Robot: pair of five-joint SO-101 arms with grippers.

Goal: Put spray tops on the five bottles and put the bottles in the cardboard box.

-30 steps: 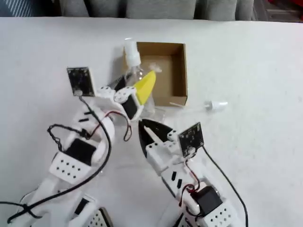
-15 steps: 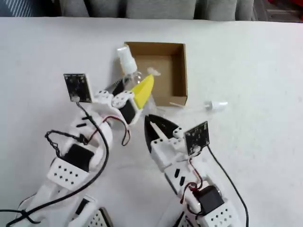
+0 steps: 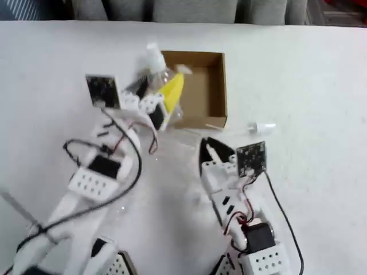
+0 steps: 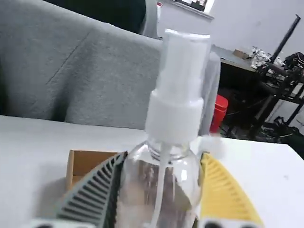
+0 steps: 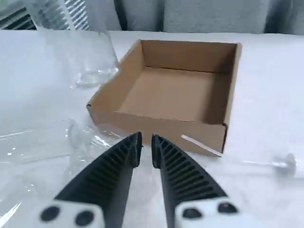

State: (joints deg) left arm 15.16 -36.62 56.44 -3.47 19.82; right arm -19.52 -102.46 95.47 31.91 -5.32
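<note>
A white tabletop (image 3: 304, 74) runs back to a grey sofa (image 4: 71, 80); a red bucket (image 4: 219, 111) stands in the room beyond; the left end effector (image 4: 164, 161) grips a spray-topped bottle (image 4: 161, 190) by the left wall of the cardboard box (image 3: 221, 86); the right end effector (image 5: 146, 141) is closed on nothing, in front of the box; since a second ago the left has carried the bottle farther along the box, and the right has drawn away rightward.

The left pincer (image 4: 164, 159), stretched forward, clamps a bottle (image 4: 161, 192), while the right pincer (image 5: 146, 140) sits drawn back, fingers almost together.
</note>
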